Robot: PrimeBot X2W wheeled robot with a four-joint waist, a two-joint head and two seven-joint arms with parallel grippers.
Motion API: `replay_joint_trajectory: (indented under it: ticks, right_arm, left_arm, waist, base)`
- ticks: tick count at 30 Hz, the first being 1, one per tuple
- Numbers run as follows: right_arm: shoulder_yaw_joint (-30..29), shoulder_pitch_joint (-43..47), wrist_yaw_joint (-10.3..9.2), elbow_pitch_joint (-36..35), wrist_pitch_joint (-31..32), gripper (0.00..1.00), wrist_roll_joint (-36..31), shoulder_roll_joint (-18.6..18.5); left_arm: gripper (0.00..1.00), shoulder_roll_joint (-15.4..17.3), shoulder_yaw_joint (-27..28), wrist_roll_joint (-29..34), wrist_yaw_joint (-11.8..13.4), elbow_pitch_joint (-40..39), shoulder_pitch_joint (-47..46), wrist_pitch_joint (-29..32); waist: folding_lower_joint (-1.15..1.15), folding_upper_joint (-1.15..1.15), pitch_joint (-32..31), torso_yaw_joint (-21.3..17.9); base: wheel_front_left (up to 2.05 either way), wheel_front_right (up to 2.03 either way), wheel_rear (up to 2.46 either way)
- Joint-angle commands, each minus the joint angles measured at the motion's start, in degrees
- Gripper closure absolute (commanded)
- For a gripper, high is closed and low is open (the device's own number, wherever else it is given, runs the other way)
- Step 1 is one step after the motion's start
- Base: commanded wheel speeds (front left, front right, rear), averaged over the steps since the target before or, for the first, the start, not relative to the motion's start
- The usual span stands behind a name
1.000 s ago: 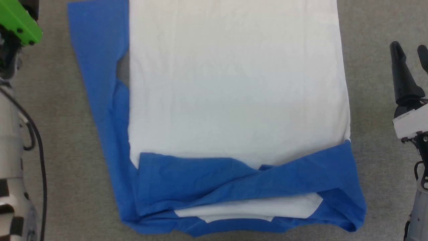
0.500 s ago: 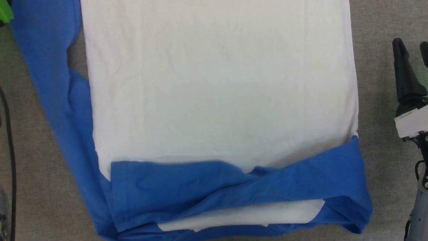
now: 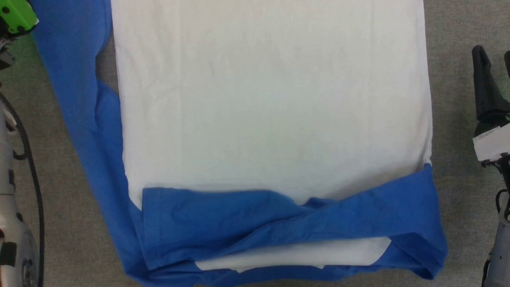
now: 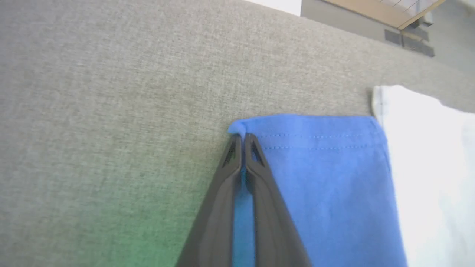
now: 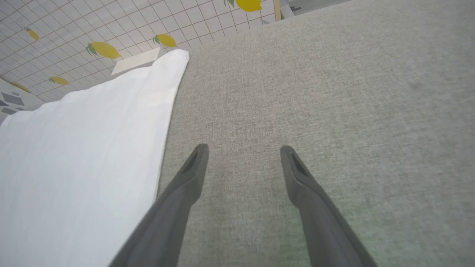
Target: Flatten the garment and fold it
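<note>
Broadly, the grey cloth-covered table (image 3: 450,24) carried the soft white garment (image 3: 271,99) with royal-blue sleeves, spread flat, one sleeve folded across its near end; most folding seemed left. The left gripper (image 4: 243,139) pinched the garment's other blue cuff; the right gripper (image 5: 243,150) hovered wide beside its white edge.

Left tool (image 4: 243,138): both dark fingers pressed together, their tips pinching a corner of the garment (image 4: 319,178) at the blue hem. My left forearm (image 3: 10,199) runs along the head view's 9 o'clock edge, with its green housing (image 3: 16,16) at 10 o'clock. Right tool (image 5: 243,150): fingers spread wide with nothing between them, tips toward 12 o'clock, sitting at 3 o'clock in the head view.
</note>
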Motion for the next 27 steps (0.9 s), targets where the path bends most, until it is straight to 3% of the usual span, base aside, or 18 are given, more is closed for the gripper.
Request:
replay_joint_trajectory:
  ticks: [1, 7, 13, 20, 24, 27]
  right_arm:
    - [0.0, -0.7, -0.08, 0.5, -0.5, 0.0, -0.1, 0.0]
    - [-1.0, 0.7, -0.08, 3.0, -1.1, 0.0, -0.2, 0.0]
    - [-3.2, 3.4, -0.08, 6.1, -1.4, 0.0, -0.2, 0.0]
    - [-3.9, 5.4, -0.08, 9.7, -2.0, 0.0, 1.3, 0.0]
    - [-3.9, 6.1, -0.08, 10.3, -2.4, 0.0, 2.3, 0.0]
    - [-3.8, 6.3, -0.08, 10.8, -2.9, 0.0, 3.0, 0.0]
  left_arm:
    - [1.0, -1.6, 0.7, -1.4, 0.1, 0.4, 1.8, -1.4]
    - [1.0, -1.3, 5.1, -5.6, -0.7, -4.2, 4.7, -7.5]
    - [1.0, -5.9, 5.8, -12.6, -1.5, -13.0, 7.9, -8.3]
    - [1.0, -14.5, -0.7, -15.8, -1.6, -23.2, 10.8, -6.1]
    - [1.0, -19.6, -8.0, -15.5, -1.4, -25.6, 12.9, -4.6]
    - [1.0, -21.4, -14.9, -16.4, -1.4, -25.9, 14.6, -4.4]
  waist:
    - [-0.01, 0.0, -1.9, 1.0]
    - [-0.01, 0.0, -7.5, 3.3]
    - [-0.01, 0.0, -13.9, 6.9]
    - [-0.01, 0.0, -19.7, 7.9]
    - [-0.01, 0.0, -21.2, 6.8]
    - [-0.01, 0.0, -21.7, 4.9]
  base:
    - [0.0, 0.0, 0.0]
    - [0.0, 0.0, 0.0]
    - [0.0, 0.0, 0.0]
    - [0.0, 0.0, 0.0]
    - [0.0, 0.0, 0.0]
    - [0.0, 0.0, 0.0]
